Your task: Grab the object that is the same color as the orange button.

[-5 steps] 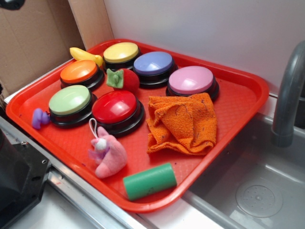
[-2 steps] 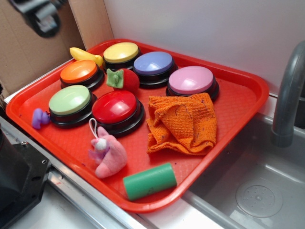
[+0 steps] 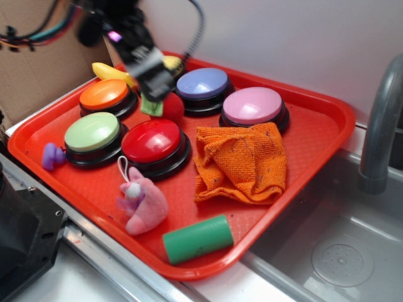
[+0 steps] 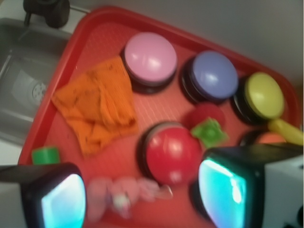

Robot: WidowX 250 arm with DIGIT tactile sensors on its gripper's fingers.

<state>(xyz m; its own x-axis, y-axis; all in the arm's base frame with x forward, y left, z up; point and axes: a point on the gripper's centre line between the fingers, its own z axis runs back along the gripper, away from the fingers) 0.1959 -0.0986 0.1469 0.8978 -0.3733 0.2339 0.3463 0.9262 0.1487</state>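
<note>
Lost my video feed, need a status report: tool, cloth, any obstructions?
Tool open, empty, above the tray's back buttons. Orange cloth crumpled, untouched, beside the red button. Nothing on it.

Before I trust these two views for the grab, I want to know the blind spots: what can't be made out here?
- End effector: motion-blurred in the exterior view, so open or shut is unclear.
- Yellow button: mostly hidden behind the arm in the exterior view.
- Orange button: nearly covered by a finger in the wrist view.
- Green cylinder: partly hidden by the other finger there.
- Orange cloth: what's underneath it is unseen.
</note>
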